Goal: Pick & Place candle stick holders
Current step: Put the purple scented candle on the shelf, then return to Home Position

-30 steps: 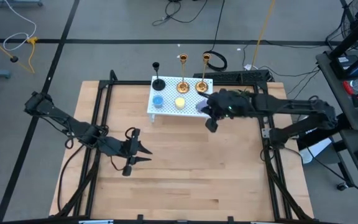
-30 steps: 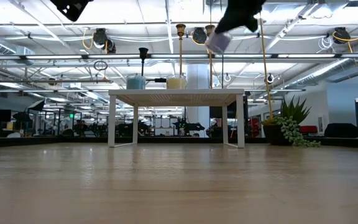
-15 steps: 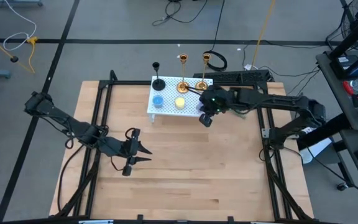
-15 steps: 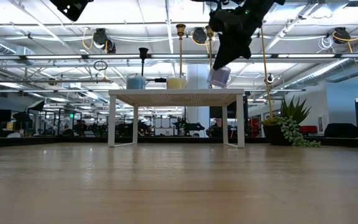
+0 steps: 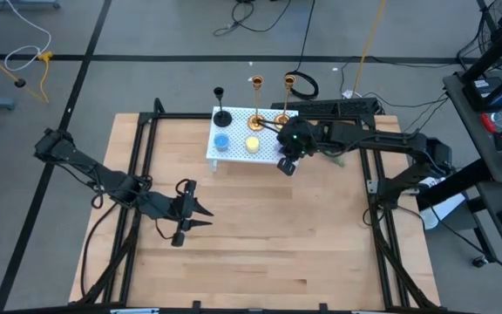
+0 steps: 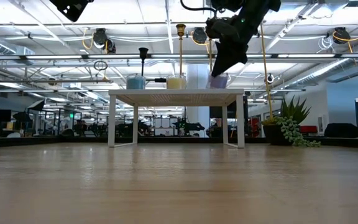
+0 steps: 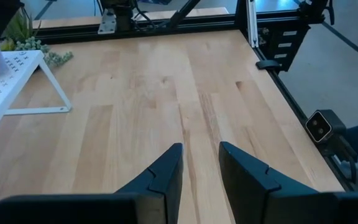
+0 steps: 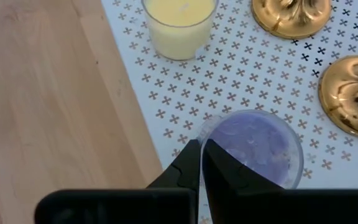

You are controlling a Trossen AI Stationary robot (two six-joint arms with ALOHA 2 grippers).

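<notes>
Three holders stand on the white rack (image 5: pixel 234 148) at the table's back edge: the black holder (image 5: pixel 222 116) at one end, the first gold holder (image 5: pixel 256 120) beside it, the second gold holder (image 5: pixel 282 117) nearest my right arm. None is in my grip.

My right pincer (image 8: pixel 201 163) is clamped on the rim of the purple candle (image 8: pixel 257 148), one finger inside the glass, one outside. In the low view the candle sits level with the rack top, beside the yellow candle (image 6: pixel 176 81); I judge it is being set down, touching or just about to. In the right wrist view it lies close by both gold bases. The blue candle (image 5: pixel 222 141) sits in front of the black holder.

Step in hand, as I read it: placing the candle, not a holder. Next move calls for letting go, lifting straight up clear of the thin gold stems, then closing on one stem.

My left pincer (image 7: pixel 199 163) hangs high over bare boards, well apart from the rack, fingers apart, nothing between them.

Surface: pale wood planks inside a black frame (image 5: pixel 138 174). Room: open workshop, ceiling ducts and lights, potted plant (image 6: pixel 289 124) on the table, cables on a grey floor.
</notes>
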